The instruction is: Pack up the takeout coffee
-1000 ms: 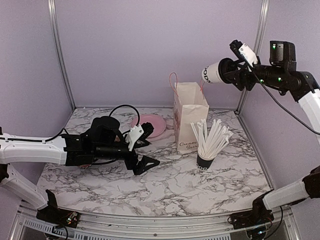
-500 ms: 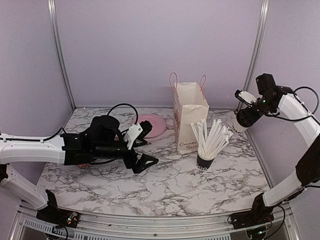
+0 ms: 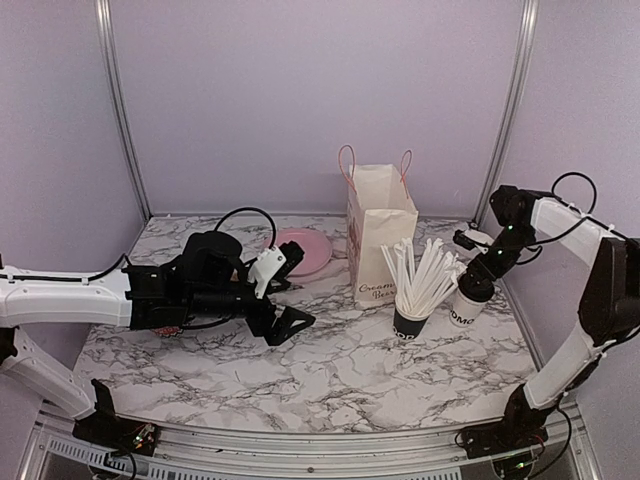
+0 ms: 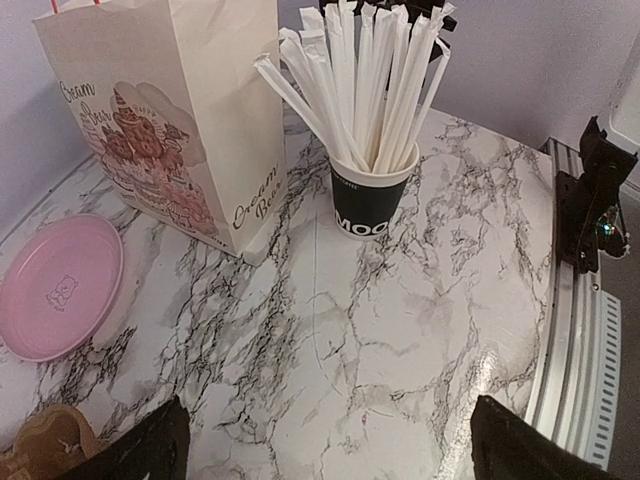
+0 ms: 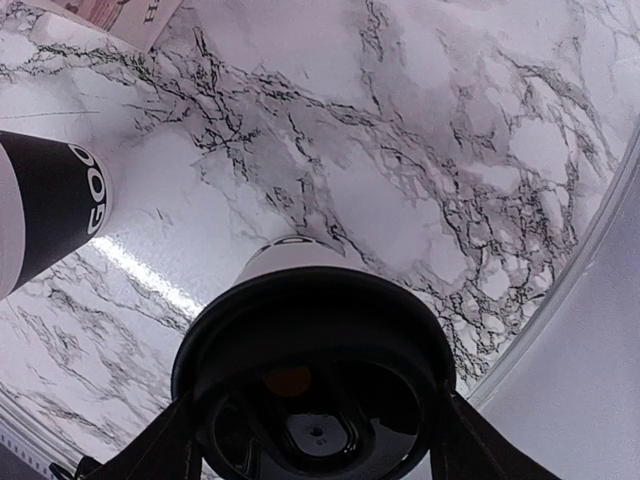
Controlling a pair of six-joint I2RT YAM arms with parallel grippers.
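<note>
The right jaws, partly open, clasp 1 takeout cup point(image 3: 466, 306) by its black lid, upright just right of the straw cup point(image 3: 409, 324), setting it down there. The left jaws stand wide open, empty.

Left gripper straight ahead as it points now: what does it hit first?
Probably the black cup of straws, ahead of the open left gripper; the paper bag sits just off that line.

cup point(image 3: 465, 311): white paper, dark lettering on its side
lid point(image 5: 312, 335): round, black plastic, seated on the cup's rim
pose: upright
place: right side, about midway between near and far
</note>
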